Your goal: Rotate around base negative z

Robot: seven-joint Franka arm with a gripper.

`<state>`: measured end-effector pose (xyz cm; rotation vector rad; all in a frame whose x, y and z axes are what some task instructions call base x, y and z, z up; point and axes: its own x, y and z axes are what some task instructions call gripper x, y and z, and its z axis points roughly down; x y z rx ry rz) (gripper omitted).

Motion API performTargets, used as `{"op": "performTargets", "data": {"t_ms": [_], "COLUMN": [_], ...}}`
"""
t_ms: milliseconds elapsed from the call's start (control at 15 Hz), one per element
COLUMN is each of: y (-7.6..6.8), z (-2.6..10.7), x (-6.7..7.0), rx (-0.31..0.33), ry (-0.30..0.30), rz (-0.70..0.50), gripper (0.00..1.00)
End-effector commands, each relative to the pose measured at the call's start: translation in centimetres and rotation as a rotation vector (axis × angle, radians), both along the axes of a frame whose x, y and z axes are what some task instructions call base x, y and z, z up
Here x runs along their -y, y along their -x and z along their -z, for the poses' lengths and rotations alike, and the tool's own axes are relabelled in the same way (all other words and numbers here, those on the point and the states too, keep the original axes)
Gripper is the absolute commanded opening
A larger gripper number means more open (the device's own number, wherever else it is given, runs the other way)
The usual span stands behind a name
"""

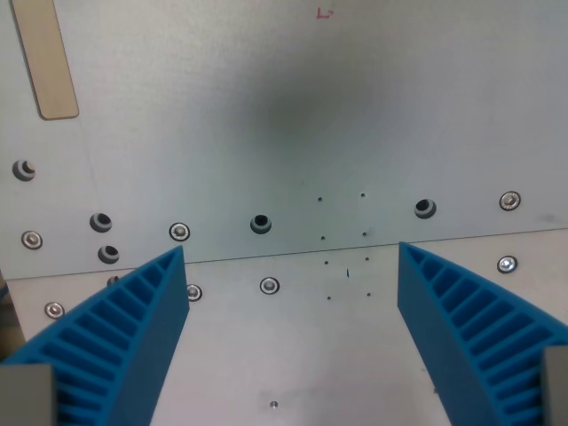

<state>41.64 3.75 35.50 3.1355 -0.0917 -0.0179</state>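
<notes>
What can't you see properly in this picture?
- Blue fingers: their bases run off the bottom edge of the wrist view, so the rest of the gripper is unseen.
- Tan strip: cut off by the top edge.
- Red mark: too small and blurred to read.
- Dark holes: too dark to see inside.
- Plate: its edges lie outside the view.

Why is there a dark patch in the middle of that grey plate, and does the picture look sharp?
In the wrist view, the soft dark patch looks like a shadow on the grey plate; screws and holes look fairly sharp, while the open hand has blue fingers slightly soft.
</notes>
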Motion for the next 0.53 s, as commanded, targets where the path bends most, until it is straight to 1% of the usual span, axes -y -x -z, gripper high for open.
{"op": "performTargets", "data": {"t_ms": [67, 533], "y": [0.04, 0.04], "z": [-0.3, -0.3], "x": [0.0, 0.0], "rx": [0.007, 0.007], "ry": [0.0, 0.0], "rz": [0.013, 0.107], "gripper": [1.0, 1.0]}}
